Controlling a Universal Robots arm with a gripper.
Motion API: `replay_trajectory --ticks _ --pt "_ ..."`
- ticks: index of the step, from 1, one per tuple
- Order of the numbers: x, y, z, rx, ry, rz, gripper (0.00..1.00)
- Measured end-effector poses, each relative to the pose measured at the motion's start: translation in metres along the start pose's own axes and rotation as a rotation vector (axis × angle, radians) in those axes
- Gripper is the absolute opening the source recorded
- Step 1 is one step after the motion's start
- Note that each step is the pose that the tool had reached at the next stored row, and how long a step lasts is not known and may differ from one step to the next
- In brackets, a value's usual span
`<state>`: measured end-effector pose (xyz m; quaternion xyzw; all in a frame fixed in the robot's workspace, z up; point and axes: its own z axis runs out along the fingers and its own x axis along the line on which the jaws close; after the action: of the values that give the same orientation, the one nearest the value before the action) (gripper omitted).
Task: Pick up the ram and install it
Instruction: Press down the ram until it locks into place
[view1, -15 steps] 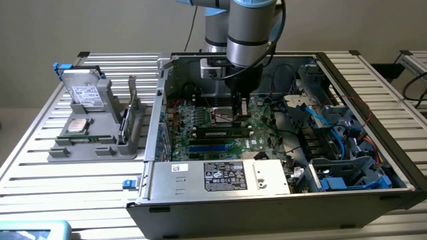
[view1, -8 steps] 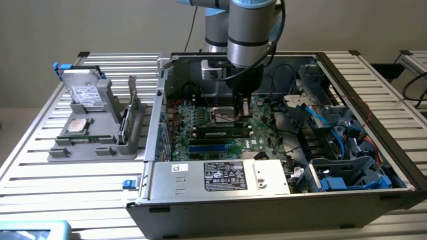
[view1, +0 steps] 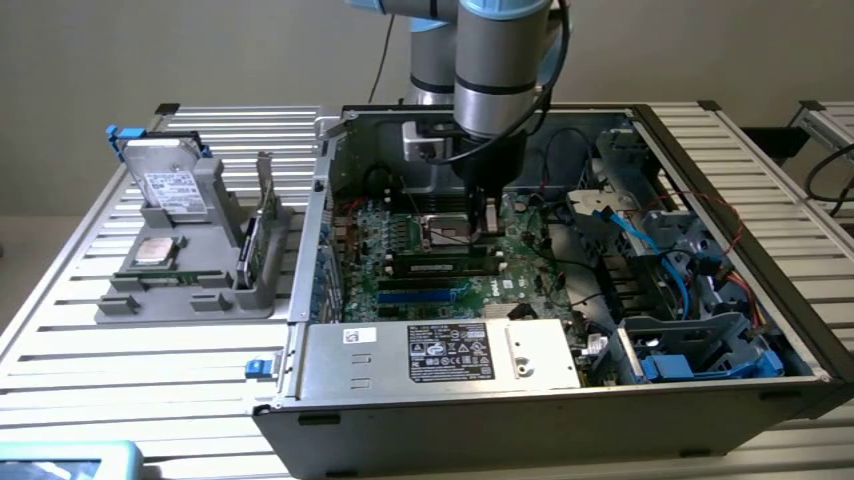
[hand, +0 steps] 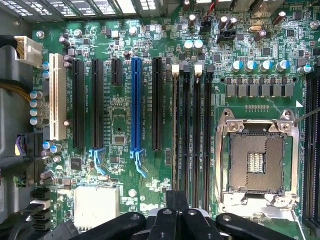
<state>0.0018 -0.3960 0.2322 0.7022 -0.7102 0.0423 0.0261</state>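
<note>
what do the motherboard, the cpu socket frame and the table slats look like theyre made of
motherboard: looks like rigid laminate board under a glossy green coating, with fine printed lines and soldered parts.
cpu socket frame: bare metal, probably steel, judging by its silvery sheen and screw heads.
table slats: likely aluminium, with a matte pale-silver finish and long straight ribs.

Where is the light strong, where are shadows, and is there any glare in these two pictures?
Exterior view: even light on the slatted table; the inside of the computer case, around the gripper, is dimmer. Wrist view: the motherboard is brightly lit; the white block washes out almost to plain white, the socket frame shines, and the cables at the board's edge lie in shadow.
</note>
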Motion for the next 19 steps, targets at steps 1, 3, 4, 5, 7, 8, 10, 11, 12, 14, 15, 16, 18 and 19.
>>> replay_trajectory --ticks 1,3,4,5,7,8,10,11,12,14,15,16,18,19 --pt "-0.0003 0.0 0.0004 0.0002 0.0003 0.0 0.11" --pt "-0.0014 0.0001 0.0008 0.0004 0.0003 0.0 0.11" --pt "-0.0022 0.0001 0.001 0.0005 0.0002 0.0 0.11" --pt "-0.0027 0.0 0.0013 0.0007 0.0001 0.0 0.11" --pt "-0.0028 0.0 0.0018 0.0007 0.0004 0.0 0.11" --pt "-0.0029 0.0 0.0019 0.0006 0.001 0.0 0.11" --pt "-0.0029 0.0001 0.0022 0.0007 0.0019 0.001 0.11" --pt "-0.0029 0.0001 0.0024 0.0007 0.0023 0.001 0.11" --pt "-0.003 0.0001 0.0027 0.0007 0.0025 0.001 0.11" --pt "-0.0031 0.0001 0.0036 0.001 0.0031 0.001 0.11" --pt "-0.0031 0.0001 0.0041 0.0011 0.0034 0.001 0.11" --pt "-0.0031 0.0001 0.0044 0.0011 0.0036 0.001 0.11" --pt "-0.0031 0.0002 0.0052 0.0011 0.0038 0.001 0.11" --pt "-0.0032 0.0002 0.0056 0.0012 0.0038 0.002 0.11"
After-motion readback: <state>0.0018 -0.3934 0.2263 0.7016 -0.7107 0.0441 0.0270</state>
